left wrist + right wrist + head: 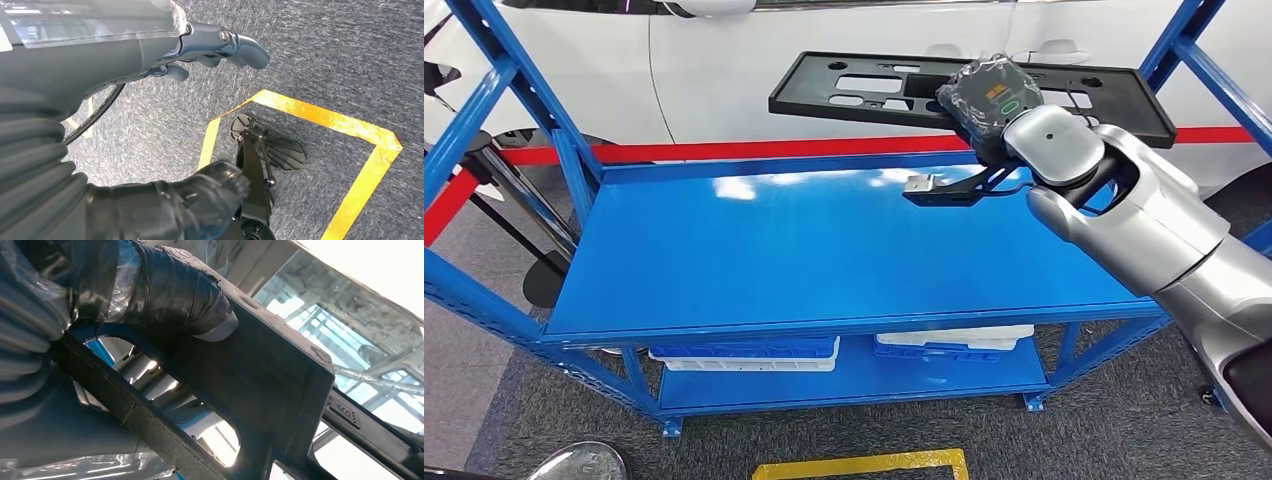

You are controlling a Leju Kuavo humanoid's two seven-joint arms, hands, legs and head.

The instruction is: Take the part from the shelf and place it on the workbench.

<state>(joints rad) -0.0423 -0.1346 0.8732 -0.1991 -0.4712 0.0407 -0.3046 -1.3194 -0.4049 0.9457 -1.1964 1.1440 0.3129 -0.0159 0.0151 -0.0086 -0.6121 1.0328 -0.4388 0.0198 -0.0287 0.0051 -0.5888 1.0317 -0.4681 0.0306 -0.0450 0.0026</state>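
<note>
Head view: a flat, rectangular black plastic part (864, 92), a matt frame pierced by oblong and rounded cut-outs, is held in the air above the blue shelf (824, 250), clear of the glossy painted metal deck. The right hand (986, 100), wrapped in crinkled dark film, closes over the part's near long edge towards its right end; most of the frame extends to the hand's left, a shorter stretch to its right. Behind the hand and the part stands a white car body (724, 70) with a red barrier belt in front of it. The silver right forearm (1144, 220) is smooth and rounded.

Below the hand, on the lower deck of the shelf, lie two shallow trays (754, 355), blue and white, side by side; their contents cannot be made out. The floor under the shelf is grey, coarse carpet (574, 420) with a yellow taped outline (864, 465).

Right wrist view: the taped thumb (175, 295) presses flat on the part's faintly grainy face beside a long slot, and the fingers wrap its edge, gripping it firmly.

Left wrist view: the left hand (200, 65) hangs over the carpet, holding nothing, its dark fingers (245, 47) gently curved and apart from the thick thumb (200, 195).
</note>
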